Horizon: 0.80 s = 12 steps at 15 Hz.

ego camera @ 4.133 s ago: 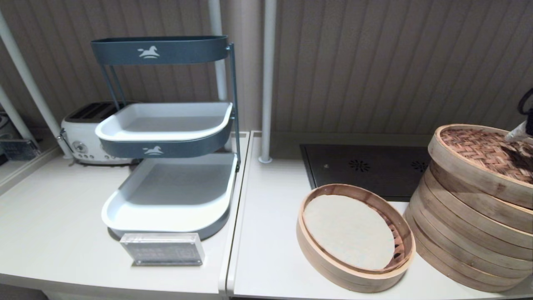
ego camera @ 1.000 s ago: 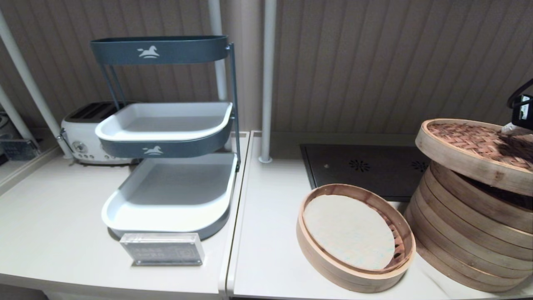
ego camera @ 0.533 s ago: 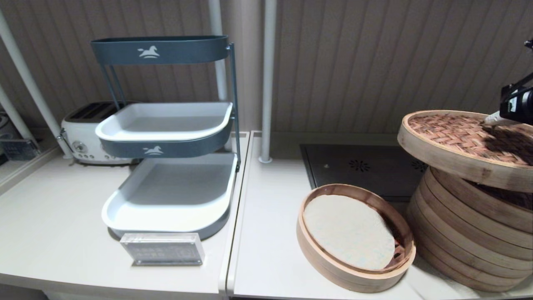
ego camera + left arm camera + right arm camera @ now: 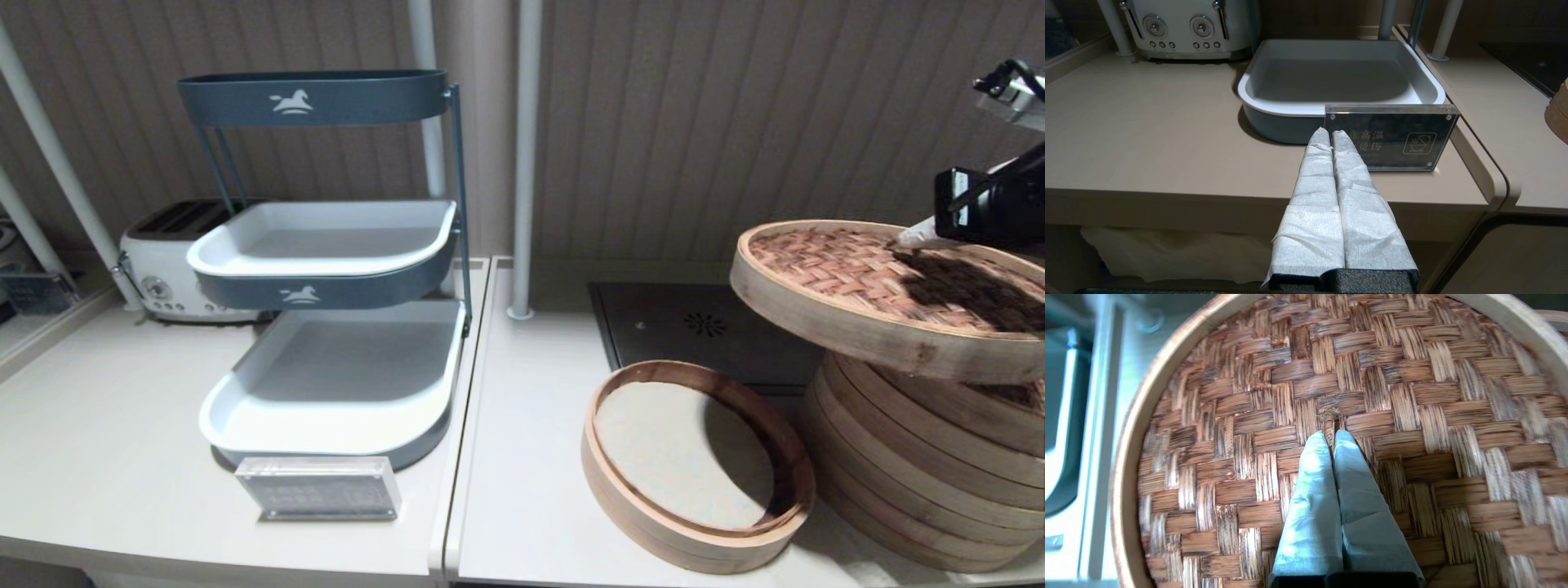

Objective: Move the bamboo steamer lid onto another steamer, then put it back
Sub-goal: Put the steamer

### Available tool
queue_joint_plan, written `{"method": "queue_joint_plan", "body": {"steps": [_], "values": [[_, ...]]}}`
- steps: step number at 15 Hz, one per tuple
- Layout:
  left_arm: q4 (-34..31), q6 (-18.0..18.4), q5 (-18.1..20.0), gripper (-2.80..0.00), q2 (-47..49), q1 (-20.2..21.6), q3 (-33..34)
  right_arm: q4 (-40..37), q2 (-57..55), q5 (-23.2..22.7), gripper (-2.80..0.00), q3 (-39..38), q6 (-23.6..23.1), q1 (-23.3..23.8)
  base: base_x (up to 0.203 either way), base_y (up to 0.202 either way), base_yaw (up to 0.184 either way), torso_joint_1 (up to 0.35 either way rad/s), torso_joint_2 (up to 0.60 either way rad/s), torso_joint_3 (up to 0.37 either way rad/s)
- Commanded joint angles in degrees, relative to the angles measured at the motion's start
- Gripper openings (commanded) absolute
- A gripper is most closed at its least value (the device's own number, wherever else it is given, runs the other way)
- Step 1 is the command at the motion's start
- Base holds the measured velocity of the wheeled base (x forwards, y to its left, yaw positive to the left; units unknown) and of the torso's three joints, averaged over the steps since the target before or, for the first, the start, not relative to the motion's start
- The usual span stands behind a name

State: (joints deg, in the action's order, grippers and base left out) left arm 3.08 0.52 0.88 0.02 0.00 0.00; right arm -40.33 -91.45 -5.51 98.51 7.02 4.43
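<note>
The bamboo steamer lid point(image 4: 841, 273), reddish-brown woven top with a pale rim, hangs tilted in the air above the tall steamer point(image 4: 914, 474) of stacked pale tiers at the right. Its left part reaches out over the counter towards the low basket. My right gripper point(image 4: 914, 238) is shut on the lid's thin loop handle point(image 4: 1329, 416) at the centre of the weave point(image 4: 1241, 416); the wrapped fingertips point(image 4: 1345, 441) pinch the loop. My left gripper point(image 4: 1331, 132) is shut and holds nothing, parked at the front edge of the left counter.
A low single-tier basket point(image 4: 645, 506) with a pale liner sits left of the tall steamer, partly in the lid's shadow. Behind it lies a dark hob point(image 4: 702, 327). On the left counter stand a grey tiered rack point(image 4: 326, 269), a clear sign point(image 4: 318, 487) and a toaster point(image 4: 159, 261).
The lid has been lifted off the tall steamer and carried up and to the left by my right gripper. Its shadow now falls on the low basket. The left arm has not moved.
</note>
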Motion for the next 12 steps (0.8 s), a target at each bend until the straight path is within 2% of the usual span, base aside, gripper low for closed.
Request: {"method": "queue_joint_plan", "body": {"steps": [1, 6, 12], "values": [[0.1, 0.0, 0.0, -2.8, 0.0, 0.0, 1.6, -0.3, 0.1, 0.4, -2.8, -0.2, 0.1, -2.0, 0.0, 0.0, 0.0, 0.0, 0.0, 0.0], [0.0, 0.0, 0.0, -2.8, 0.0, 0.0, 1.6, 1.4, 1.5, 1.4, -2.8, -2.4, 0.0, -5.9, 0.0, 0.0, 0.0, 0.0, 0.0, 0.0], [0.1, 0.0, 0.0, -2.8, 0.0, 0.0, 1.6, 10.6, 1.6, 5.7, -2.8, -11.7, 0.1, -14.1, 0.0, 0.0, 0.0, 0.0, 0.0, 0.0]]}}
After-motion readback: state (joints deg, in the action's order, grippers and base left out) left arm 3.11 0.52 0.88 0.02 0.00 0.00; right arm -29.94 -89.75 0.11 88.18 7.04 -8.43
